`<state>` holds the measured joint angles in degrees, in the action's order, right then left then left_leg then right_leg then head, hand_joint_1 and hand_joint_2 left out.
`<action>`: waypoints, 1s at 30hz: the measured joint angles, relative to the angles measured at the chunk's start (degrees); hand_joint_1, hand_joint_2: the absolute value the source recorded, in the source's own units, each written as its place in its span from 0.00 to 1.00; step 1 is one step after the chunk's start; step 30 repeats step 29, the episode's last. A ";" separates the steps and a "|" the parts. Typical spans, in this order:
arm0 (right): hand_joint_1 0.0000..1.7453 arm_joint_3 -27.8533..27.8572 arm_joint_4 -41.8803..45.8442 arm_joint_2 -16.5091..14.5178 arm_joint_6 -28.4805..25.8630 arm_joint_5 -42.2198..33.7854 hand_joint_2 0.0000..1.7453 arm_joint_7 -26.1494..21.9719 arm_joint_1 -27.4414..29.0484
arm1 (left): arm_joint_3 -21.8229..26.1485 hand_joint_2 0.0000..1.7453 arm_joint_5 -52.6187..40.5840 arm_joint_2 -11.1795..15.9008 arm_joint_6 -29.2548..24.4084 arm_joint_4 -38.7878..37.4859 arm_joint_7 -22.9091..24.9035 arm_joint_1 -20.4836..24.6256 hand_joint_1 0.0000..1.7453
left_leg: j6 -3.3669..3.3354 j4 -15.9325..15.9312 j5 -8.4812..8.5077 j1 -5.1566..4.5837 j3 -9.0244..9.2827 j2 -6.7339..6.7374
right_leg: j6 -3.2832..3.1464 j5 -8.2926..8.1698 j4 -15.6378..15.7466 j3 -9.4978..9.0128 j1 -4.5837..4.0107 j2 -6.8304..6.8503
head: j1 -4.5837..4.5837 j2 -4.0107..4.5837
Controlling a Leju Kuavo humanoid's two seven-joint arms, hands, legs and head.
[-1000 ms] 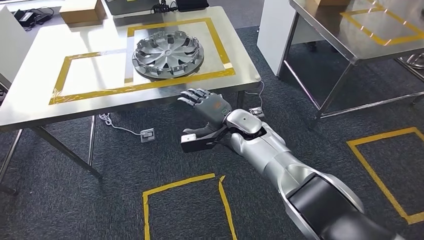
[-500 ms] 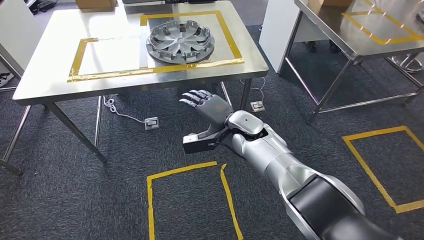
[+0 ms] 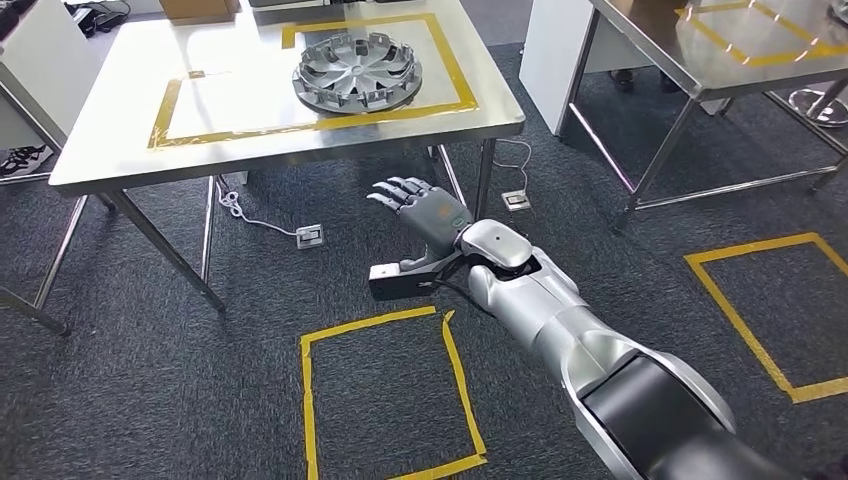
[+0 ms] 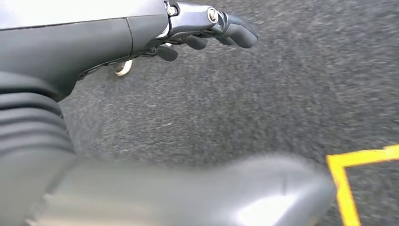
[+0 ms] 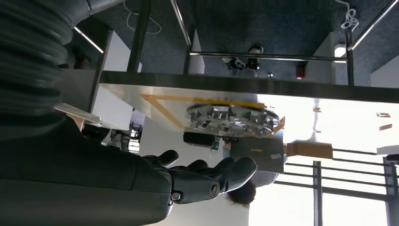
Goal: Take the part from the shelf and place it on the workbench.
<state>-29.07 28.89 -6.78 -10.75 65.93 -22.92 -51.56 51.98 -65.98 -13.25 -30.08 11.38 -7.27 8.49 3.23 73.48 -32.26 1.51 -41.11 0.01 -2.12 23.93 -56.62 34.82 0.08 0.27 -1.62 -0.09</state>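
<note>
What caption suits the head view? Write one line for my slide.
Right hand open below the workbench, where the hubcap sits inside yellow tape.

part (image 3: pixel 358 72): silver wheel cover | flat on workbench (image 3: pixel 120 140) | inside yellow tape

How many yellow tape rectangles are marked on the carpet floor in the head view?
2. One yellow tape rectangle lies on the carpet just in front of the robot, below the right hand. The other lies at the right, cut by the picture's edge. More may lie out of view.
</note>
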 joint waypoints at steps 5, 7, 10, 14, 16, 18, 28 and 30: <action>0.00 0.44 -0.01 0.09 0.57 -0.03 0.00 -0.14 0.30 | -0.22 0.00 -1.11 -0.22 -1.86 -0.07 1.09 0.12 0.00 | 0.59 -13.70 2.32 1.20 9.89 -0.66 | 1.23 -0.63 -3.03 3.36 0.39 -0.25 | 0.03 0.00; 0.00 0.63 -0.05 0.11 0.76 -0.06 0.00 -0.14 0.46 | -0.45 0.00 -1.51 -0.21 -1.97 -0.07 1.63 0.08 0.00 | -0.66 -13.63 2.36 1.05 9.48 -0.85 | 1.14 -1.13 -3.09 3.77 0.20 -0.39 | -0.24 0.00; 0.00 0.76 -0.28 0.11 0.93 -0.09 0.00 -0.10 0.55 | -0.58 0.00 -1.71 -0.18 -1.97 -0.08 1.99 -0.09 0.00 | -1.02 -13.62 2.83 0.92 9.15 -0.84 | 1.65 -1.90 -2.28 3.66 0.31 -0.41 | -0.36 0.00; 0.00 0.87 -0.54 0.11 0.95 -0.14 0.00 -0.07 0.81 | -0.63 0.00 -1.96 -0.08 -1.93 -0.08 2.16 -0.12 0.00 | -1.37 -13.62 3.04 0.75 8.94 -0.78 | 2.48 -2.43 -1.77 3.63 0.44 -0.43 | -0.36 0.00; 0.00 0.93 -0.72 0.11 0.95 -0.32 0.00 -0.02 1.17 | -0.67 0.00 -2.15 -0.05 -1.76 -0.08 2.45 -0.13 0.00 | -1.43 -13.61 3.09 0.63 8.92 -0.77 | 2.63 -2.51 -1.71 3.63 0.46 -0.44 | -0.35 0.00; 0.00 1.02 -0.97 0.12 0.86 -0.55 0.00 0.01 1.79 | -0.71 0.25 -2.31 -0.04 -1.51 -0.08 2.60 -0.13 0.00 | -1.45 -13.62 3.12 0.56 8.93 -0.76 | 2.74 -2.55 -1.70 3.64 0.46 -0.43 | -0.34 0.00; 0.00 1.91 -2.05 0.19 0.01 -0.64 0.50 0.01 3.74 | -0.98 1.00 -2.33 0.02 -1.34 -0.06 2.02 -0.13 0.00 | -1.16 -13.80 3.38 0.58 8.93 -0.66 | 2.91 -2.63 -1.78 3.86 0.45 -0.50 | -0.32 0.00; 0.00 1.97 -2.07 0.19 0.03 -0.65 0.67 0.01 3.74 | -0.98 1.00 -2.28 0.02 -1.34 -0.06 1.96 -0.12 0.00 | -1.15 -13.81 3.40 0.58 8.93 -0.66 | 2.90 -2.63 -1.79 3.87 0.45 -0.50 | -0.32 0.00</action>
